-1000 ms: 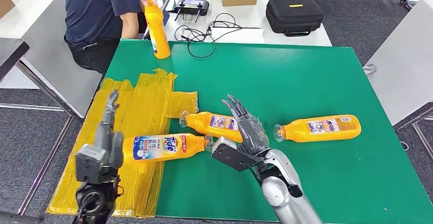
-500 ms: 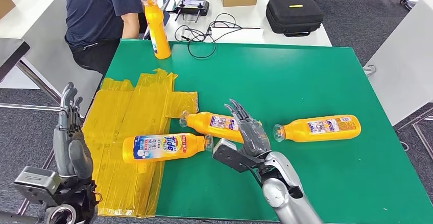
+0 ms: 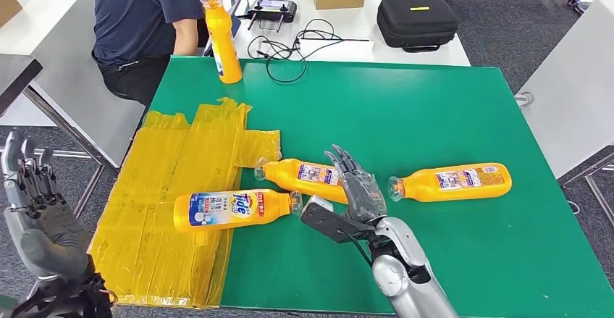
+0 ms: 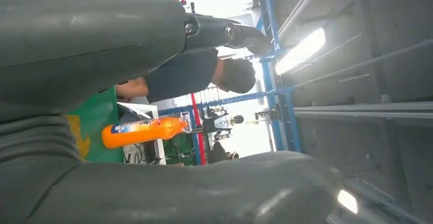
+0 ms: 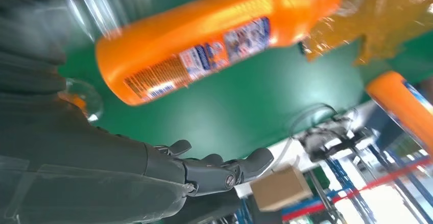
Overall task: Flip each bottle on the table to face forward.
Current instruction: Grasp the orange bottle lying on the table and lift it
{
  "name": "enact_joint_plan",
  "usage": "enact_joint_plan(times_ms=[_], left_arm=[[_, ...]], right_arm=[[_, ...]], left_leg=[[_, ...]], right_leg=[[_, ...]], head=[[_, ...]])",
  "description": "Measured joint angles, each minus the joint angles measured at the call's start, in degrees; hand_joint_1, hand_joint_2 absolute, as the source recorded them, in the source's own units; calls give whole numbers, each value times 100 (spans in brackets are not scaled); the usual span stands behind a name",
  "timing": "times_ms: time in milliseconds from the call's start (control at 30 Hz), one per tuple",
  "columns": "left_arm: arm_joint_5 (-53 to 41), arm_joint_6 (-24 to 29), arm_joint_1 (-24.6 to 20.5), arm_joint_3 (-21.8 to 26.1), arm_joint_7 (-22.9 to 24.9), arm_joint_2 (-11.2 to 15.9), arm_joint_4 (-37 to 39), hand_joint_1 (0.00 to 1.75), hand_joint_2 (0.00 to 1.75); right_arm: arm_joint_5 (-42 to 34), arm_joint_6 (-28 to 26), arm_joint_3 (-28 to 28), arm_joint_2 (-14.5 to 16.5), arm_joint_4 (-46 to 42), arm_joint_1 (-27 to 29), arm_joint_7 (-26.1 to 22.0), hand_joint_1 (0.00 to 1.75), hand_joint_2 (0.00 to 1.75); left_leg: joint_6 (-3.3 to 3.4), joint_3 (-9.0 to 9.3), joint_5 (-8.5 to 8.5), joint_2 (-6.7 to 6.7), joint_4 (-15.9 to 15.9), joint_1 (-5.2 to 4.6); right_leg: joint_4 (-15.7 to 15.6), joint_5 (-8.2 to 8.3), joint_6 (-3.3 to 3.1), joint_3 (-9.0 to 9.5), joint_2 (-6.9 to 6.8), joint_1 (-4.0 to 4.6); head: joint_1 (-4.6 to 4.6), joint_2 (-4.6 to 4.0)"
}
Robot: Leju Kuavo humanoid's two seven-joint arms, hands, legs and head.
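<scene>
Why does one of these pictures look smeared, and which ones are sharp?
Right wrist view: motion blur smears the orange bottle and the green table. Head view: crisp, evenly lit, soft shadows. Left wrist view: the left hand looms dark up close; ceiling lights glare white.

Head view: from high on the body, facing forward and down over the whole green bench (image 3: 434,115).
Left wrist view: turned sideways, from off the bench's left edge, close behind the left robot hand (image 4: 127,55), facing the far left corner.
Right wrist view: turned, very near the bench surface, behind the right robot hand (image 5: 153,168).
Shared by head and left wrist: upright bottle (image 3: 221,37) (image 4: 145,130) at the far left corner.
Shared by head and right wrist: middle lying bottle (image 3: 304,176) (image 5: 214,40).
</scene>
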Motion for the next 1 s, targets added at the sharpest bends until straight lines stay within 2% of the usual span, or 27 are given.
enact_joint_plan(times_ms=[100,367,633,967,1000], left_arm=[[223,-153,109,91,21,-22,-81,0,0],[521,-476,168,176,108,-89,-118,0,0],[714,-636,-74,159,75,-90,54,0,0],[811,-672,-259,116,39,-86,276,0,0],[835,-672,-284,112,27,-86,298,0,0]], right_arm=[[162,103,34,22,167,-125,167,0,175],[163,87,84,165,1541,-990,192,0,175],[319,-270,118,217,2541,-1147,417,0,175],[464,-308,144,319,2952,-1265,604,0,175],[502,-274,144,324,2976,-1271,634,9,175]], left_leg=[[0,0,0,2,-1,0],[6,7,7,-3,1,-1],[5,2,5,-3,1,-1],[5,9,5,-1,1,0],[5,11,5,0,1,0]], right_leg=[[0,1,1,1,1,0],[0,4,3,7,-3,-1],[0,3,3,3,-2,0],[0,3,3,6,-1,0],[0,3,3,8,-1,0]], head=[[-1,-1],[0,-1],[0,0],[1,-1],[0,-1]])
